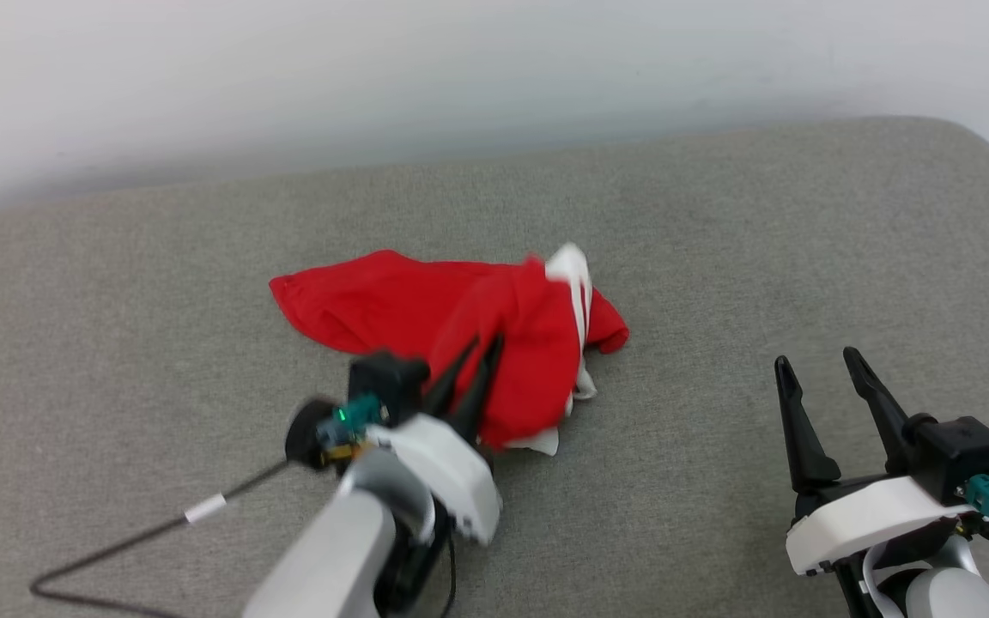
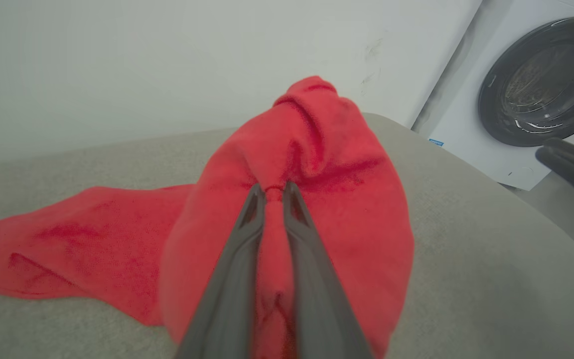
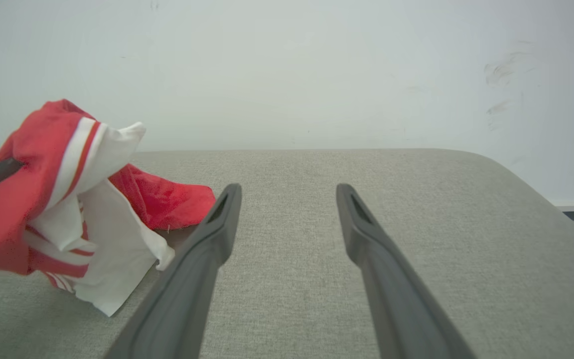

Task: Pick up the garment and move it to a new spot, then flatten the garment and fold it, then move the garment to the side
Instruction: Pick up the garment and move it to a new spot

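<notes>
We find nothing here that we can read. The small blue label on the white front of the washing machine, low beside its dark round door, is too small for us to make out; it may carry print, but we cannot tell. The white tag on the black cable is blurred. The garment turns plain red cloth, white cloth and striped trim toward us.

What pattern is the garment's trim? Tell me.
Garment trim: red-and-white stripes; best in right wrist view.
</notes>
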